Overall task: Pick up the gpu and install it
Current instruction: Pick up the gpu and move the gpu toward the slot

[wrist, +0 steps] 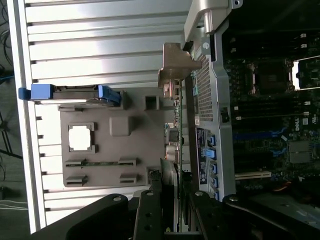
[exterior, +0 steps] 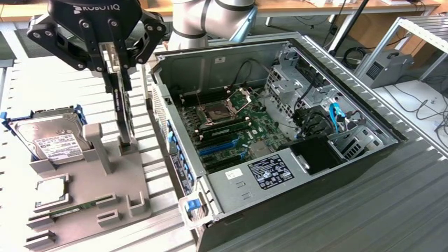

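We see the hand [exterior: 117, 69] hanging just outside the open computer case [exterior: 315, 210], above the grey tray [exterior: 84, 189] that lies on the slatted surface [exterior: 42, 89] beside the case. Its two fingers [exterior: 106, 59] are pinching the upper edge of the graphics card [exterior: 125, 115], one on each face.

The card stands upright on its long edge, thin side towards us in the exterior view. It is near the case's perforated side wall but apart from it. Its lower edge reaches down to a slot in the tray, and we cannot tell whether it sits in the slot or is just clear of it.

From the wrist view the card [wrist: 176, 135] runs away from the hand [wrist: 172, 182] alongside the case wall [wrist: 220, 100], with its silver end bracket [wrist: 172, 70] at the far end.

Farther from the case, the tray [wrist: 135, 150] also holds a hard drive [exterior: 52, 139] with blue rails, a square chip [exterior: 50, 189] and a memory stick [exterior: 70, 210].

Inside the case the green main board [exterior: 238, 131] lies exposed, with blue slots [exterior: 217, 147] on the side of the board nearest the card.
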